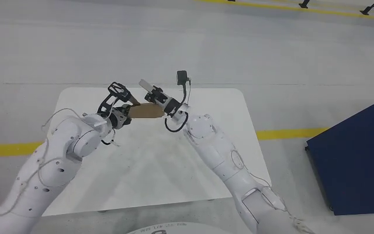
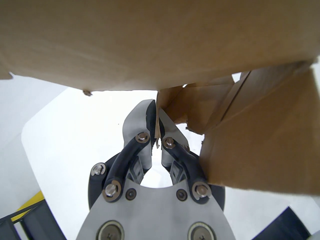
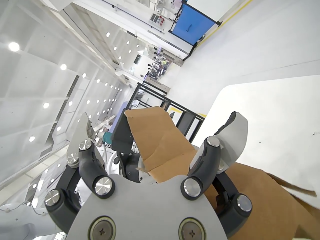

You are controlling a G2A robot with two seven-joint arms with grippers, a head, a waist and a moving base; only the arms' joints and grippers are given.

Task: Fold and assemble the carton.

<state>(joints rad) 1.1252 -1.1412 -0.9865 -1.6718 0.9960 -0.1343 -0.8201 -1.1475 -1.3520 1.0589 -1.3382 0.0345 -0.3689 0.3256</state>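
Note:
A brown, partly folded carton [image 1: 145, 111] hangs in the air over the far part of the white table [image 1: 175, 169], between my two arms. My left gripper [image 2: 157, 126] is shut on the thin edge of one carton flap [image 2: 200, 106], and the carton's large panel [image 2: 150, 31] spreads above it. In the top view the left gripper [image 1: 124, 112] sits at the carton's left end. My right gripper [image 3: 160, 118] is open at the carton's right end [image 1: 153, 93], its fingers [image 3: 235, 126] wide apart. A loose flap [image 3: 157, 136] stands between them, unclamped.
The white table's near half [image 1: 163, 187] is bare. A dark blue panel [image 1: 345, 158] stands on the floor to the right of the table, beside a yellow floor line [image 1: 286, 134]. A black metal frame [image 3: 185, 116] stands beyond the table's left edge.

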